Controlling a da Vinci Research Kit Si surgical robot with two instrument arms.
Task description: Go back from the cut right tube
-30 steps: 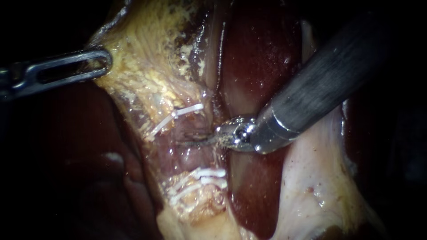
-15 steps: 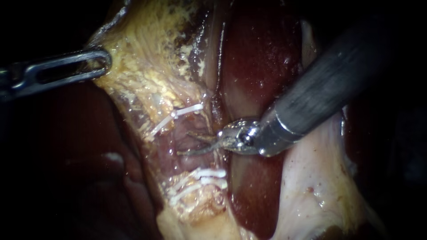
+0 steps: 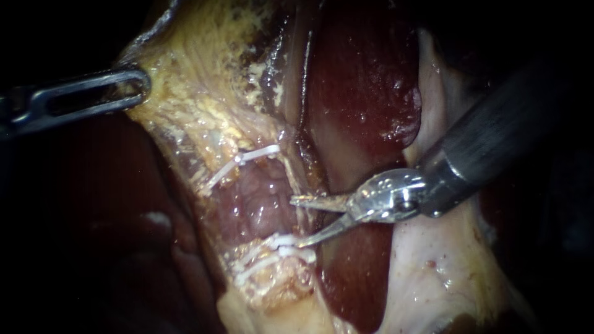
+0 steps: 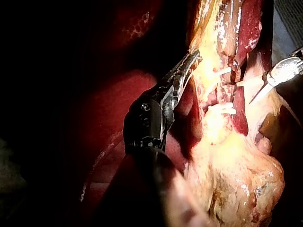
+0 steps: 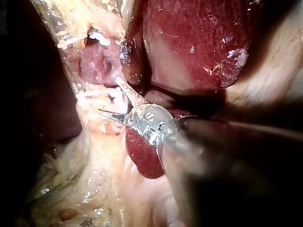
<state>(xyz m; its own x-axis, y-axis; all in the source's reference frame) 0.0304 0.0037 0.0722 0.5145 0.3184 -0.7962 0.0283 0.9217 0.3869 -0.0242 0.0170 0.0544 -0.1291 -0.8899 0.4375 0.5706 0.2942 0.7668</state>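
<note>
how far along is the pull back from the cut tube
Done: the tube between the clips looks cut, and the right instrument is off it, jaws open. In hand: its lower jaw lies right by the lower clips. Left: draw it clear. The left instrument has its jaws shut on tissue.

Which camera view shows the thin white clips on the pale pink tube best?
The endoscope view: one upper thin white clip and the lower pair cross the pale pink tube plainly. The left wrist view shows them small; in the right wrist view the silver right instrument's open end effector crowds the lower pair.
</note>
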